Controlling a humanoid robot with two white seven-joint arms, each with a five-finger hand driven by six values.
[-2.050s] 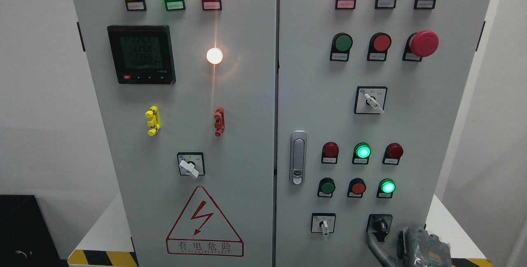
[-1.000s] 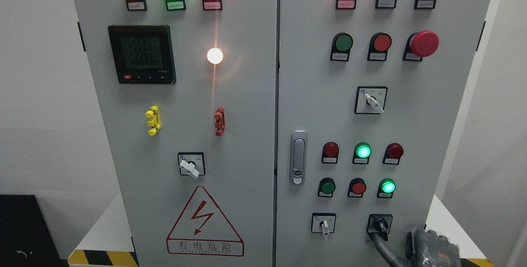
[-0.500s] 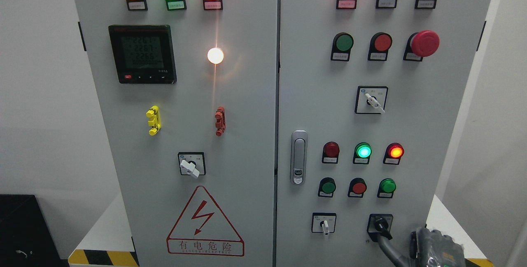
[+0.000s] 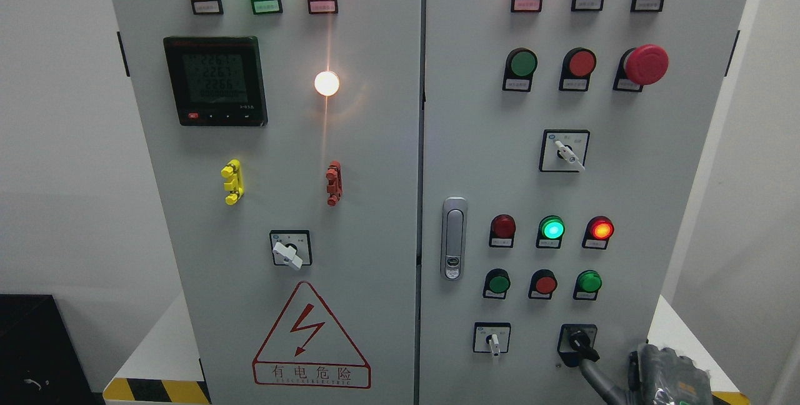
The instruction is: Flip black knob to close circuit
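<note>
Head view shows the black knob (image 4: 578,342) low on the right door (image 4: 681,174), with one grey finger (image 4: 597,377) of the right hand (image 4: 662,380) touching it, holding nothing; it looks small, hard and stiff, best pushed at its tip.

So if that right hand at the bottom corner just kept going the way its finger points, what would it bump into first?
The black knob. The right hand reaches one grey finger up and left, its tip already at the knob's lower edge, apparently touching, though depth is hard to judge.
</note>
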